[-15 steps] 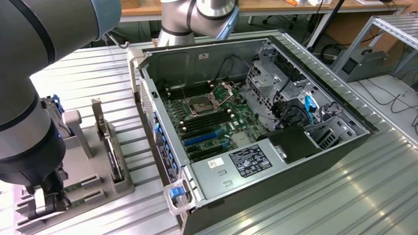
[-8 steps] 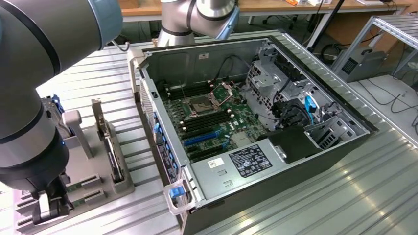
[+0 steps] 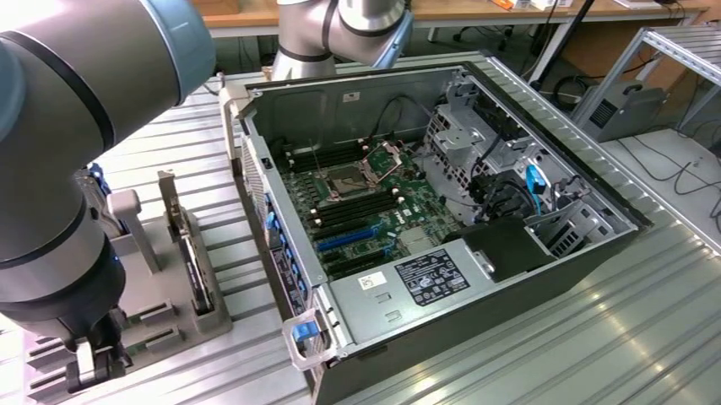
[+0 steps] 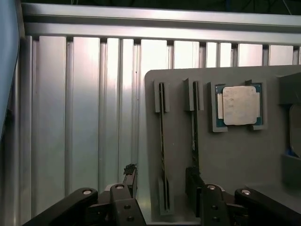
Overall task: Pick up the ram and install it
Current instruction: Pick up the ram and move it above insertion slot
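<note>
A ribbed metal table [image 3: 563, 337] fills the scene. An open computer case [image 3: 372, 308] lies on its side on it. Near it, at the exterior view's left, sits a flat grey holder [image 3: 158, 316], possibly plastic, one edge running along the ribs

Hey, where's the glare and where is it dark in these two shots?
Exterior view: bright sheen on the ribbed table at the view's right; the computer case is shadowed inside. Wrist view: strong glare streaks on the table's ribs, the grey tray evenly lit, the open gripper dark.
</note>
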`<state>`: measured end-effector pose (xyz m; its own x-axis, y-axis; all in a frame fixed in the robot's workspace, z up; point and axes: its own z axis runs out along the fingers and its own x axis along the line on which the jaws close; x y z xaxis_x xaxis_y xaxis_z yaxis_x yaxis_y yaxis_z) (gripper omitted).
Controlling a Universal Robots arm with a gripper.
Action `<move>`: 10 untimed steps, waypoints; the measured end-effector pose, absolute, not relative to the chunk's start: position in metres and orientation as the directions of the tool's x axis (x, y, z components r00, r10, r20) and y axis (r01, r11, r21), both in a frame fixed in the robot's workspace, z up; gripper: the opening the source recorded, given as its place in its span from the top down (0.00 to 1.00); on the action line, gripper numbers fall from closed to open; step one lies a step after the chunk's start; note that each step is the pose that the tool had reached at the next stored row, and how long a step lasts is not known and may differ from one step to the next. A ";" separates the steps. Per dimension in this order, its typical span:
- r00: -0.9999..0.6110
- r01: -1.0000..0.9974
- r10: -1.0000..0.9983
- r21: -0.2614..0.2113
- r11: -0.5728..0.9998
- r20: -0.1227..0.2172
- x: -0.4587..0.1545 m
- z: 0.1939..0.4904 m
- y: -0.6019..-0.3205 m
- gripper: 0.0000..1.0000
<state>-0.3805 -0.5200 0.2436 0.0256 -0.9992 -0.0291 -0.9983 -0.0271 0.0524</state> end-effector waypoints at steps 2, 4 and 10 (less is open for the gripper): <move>0.026 -0.998 -0.999 0.052 -0.027 -0.029 -0.381 0.240 -0.520 0.46; 0.026 -0.998 -0.999 0.052 -0.027 -0.029 -0.381 0.236 -0.520 0.46; 0.026 -0.998 -0.999 0.052 -0.027 -0.029 -0.383 0.225 -0.520 0.46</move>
